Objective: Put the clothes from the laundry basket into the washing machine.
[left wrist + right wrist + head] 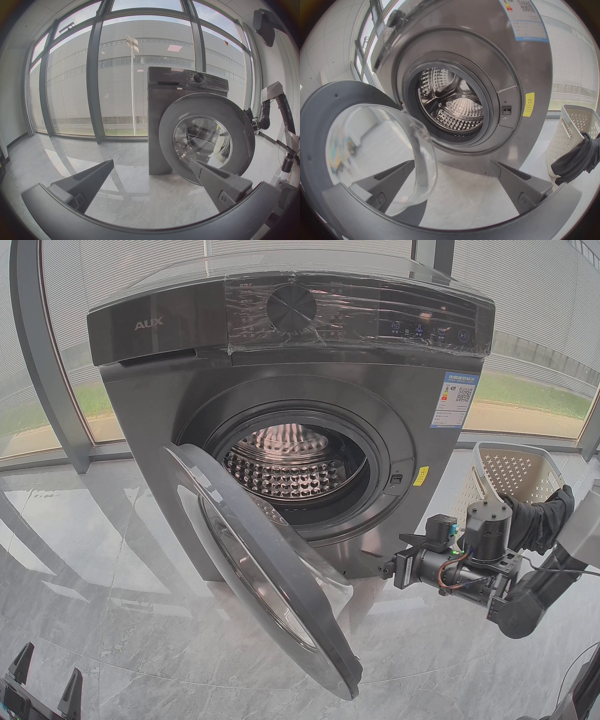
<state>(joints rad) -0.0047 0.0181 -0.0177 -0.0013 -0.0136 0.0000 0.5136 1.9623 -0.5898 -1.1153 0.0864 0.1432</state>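
The right claw (451,165) is released: its two fingers (518,184) stand spread wide and grip nothing, with neither pad touching any surface. It hangs low before the washer (156,421), just off the lower right part of the front panel, and points at the round mouth. Straight ahead of it and a little higher lies the drum (450,103), its steel wall and ribs in plain view. The door (275,590) is swung partly out to this claw's left, with its glass bowl near one finger yet apart from it.

To the claw's right and farther back stands the basket (512,471), pale and perforated, on the floor (94,590) beside the washer. A dark garment (537,521) is draped over the basket's near rim, part of it hanging down the outside wall. It lies close by the arm's wrist; whether it touches the arm I cannot tell, but it is well apart from the fingers.

The left claw (45,677) is likewise released, with its fingers (90,178) wide and empty. It sits low, well back from the washer and left of the door, facing the door's outer face across the floor. Washer, basket and garment all lie ahead and to its right, well apart from it. Tall windows (115,78) rise behind the washer.
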